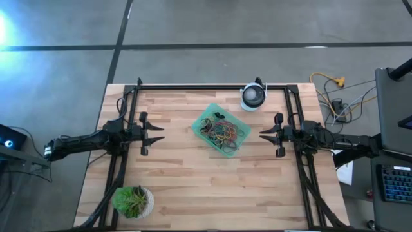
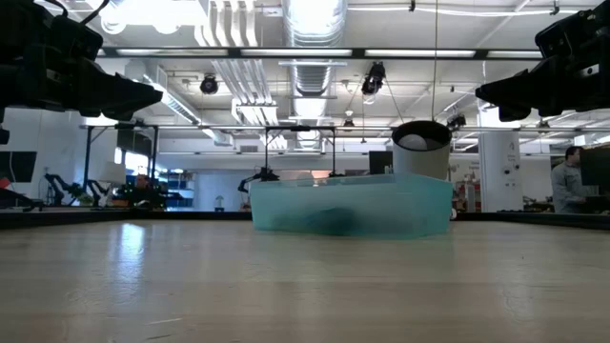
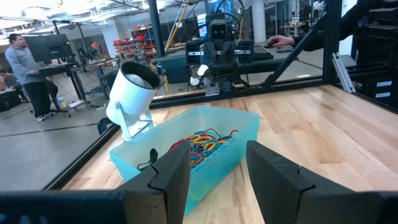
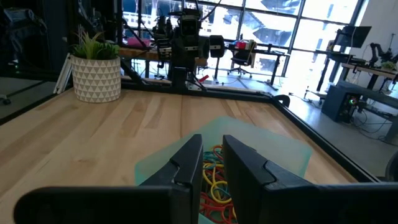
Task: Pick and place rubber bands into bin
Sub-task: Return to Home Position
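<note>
Rubber bands only a dim smudge through the wall of the bin, low view

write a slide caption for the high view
Left end effector and right end effector flank the bin holding the rubber bands.

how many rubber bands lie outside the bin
0. Every rubber band I can see lies inside the bin in the middle of the table; a thin one on the wood could go unseen.
</note>
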